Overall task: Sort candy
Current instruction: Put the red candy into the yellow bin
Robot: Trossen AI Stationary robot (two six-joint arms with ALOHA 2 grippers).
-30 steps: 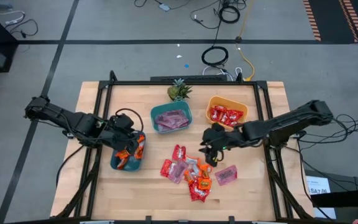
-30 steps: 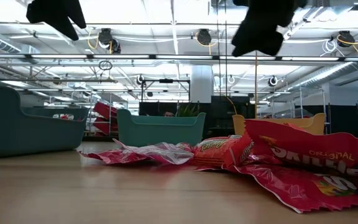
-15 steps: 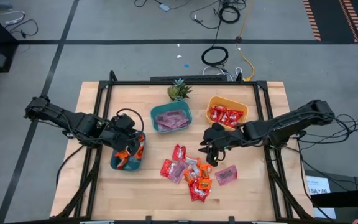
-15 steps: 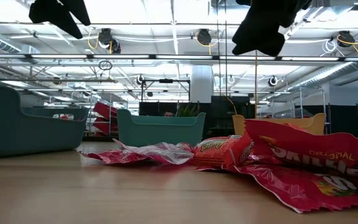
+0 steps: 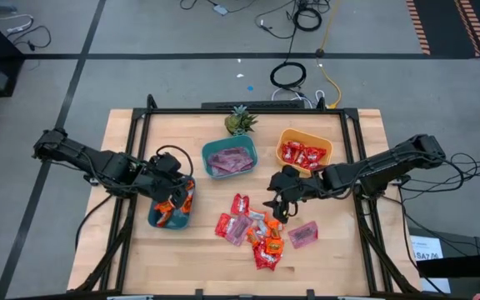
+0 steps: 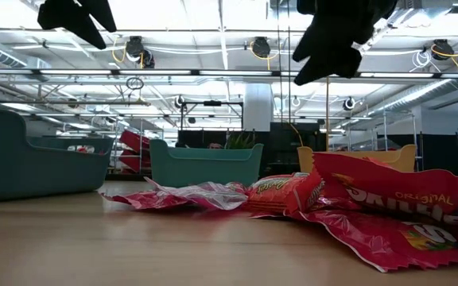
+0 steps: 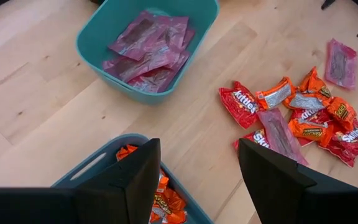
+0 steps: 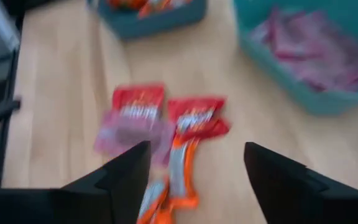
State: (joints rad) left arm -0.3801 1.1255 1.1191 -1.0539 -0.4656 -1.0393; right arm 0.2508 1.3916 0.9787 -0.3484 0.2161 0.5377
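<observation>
My right gripper (image 5: 278, 202) hangs with fingers apart and empty over the loose candy pile; my left gripper (image 5: 172, 194) waits, fingers apart and empty, above the dark teal bowl (image 5: 170, 218).

From my right fingers outward: the candy (image 5: 254, 229) lies below me near the table's middle, flat crinkly packets that I judge light, soft and slippery, so I'd pinch one by a free edge or across its narrow width, not stab at the heap. In the pile I count roughly ten packets, red, orange and pink-purple overlapping, plus one pink packet (image 5: 303, 235) lying apart. Three bowls hold sorted ones: the orange bowl (image 5: 304, 152) has about four red, the light teal bowl (image 5: 229, 158) a few pink-purple, the dark teal bowl some orange, too bunched to count.
</observation>
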